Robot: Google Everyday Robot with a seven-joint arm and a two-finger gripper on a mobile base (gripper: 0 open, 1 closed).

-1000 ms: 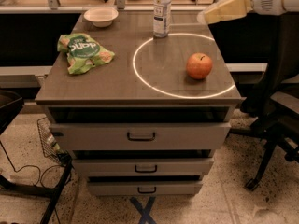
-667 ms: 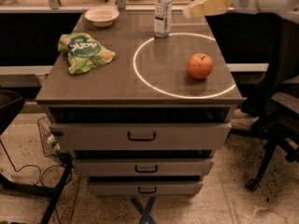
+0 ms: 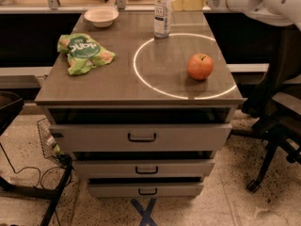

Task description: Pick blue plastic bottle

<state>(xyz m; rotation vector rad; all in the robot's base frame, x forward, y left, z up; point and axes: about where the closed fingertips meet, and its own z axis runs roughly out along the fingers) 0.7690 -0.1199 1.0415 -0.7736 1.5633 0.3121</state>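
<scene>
The blue plastic bottle [image 3: 162, 14] is a small clear bottle with a white cap and a pale label. It stands upright at the back of the drawer cabinet's top [image 3: 117, 79], on the far rim of a white light ring. My gripper [image 3: 181, 3] comes in from the upper right on a white arm. Its pale fingers point left and sit just right of the bottle's upper part, close to it.
A red apple [image 3: 200, 66] lies inside the ring at the right. A green chip bag [image 3: 84, 53] lies at the left and a white bowl [image 3: 100, 16] at the back left. An office chair [image 3: 282, 121] stands to the right of the cabinet. A wire basket [image 3: 49, 140] sits on the floor at the left.
My gripper and arm have moved left, from well right of the bottle to right beside it. The bottle, apple, bag and bowl have not moved.
</scene>
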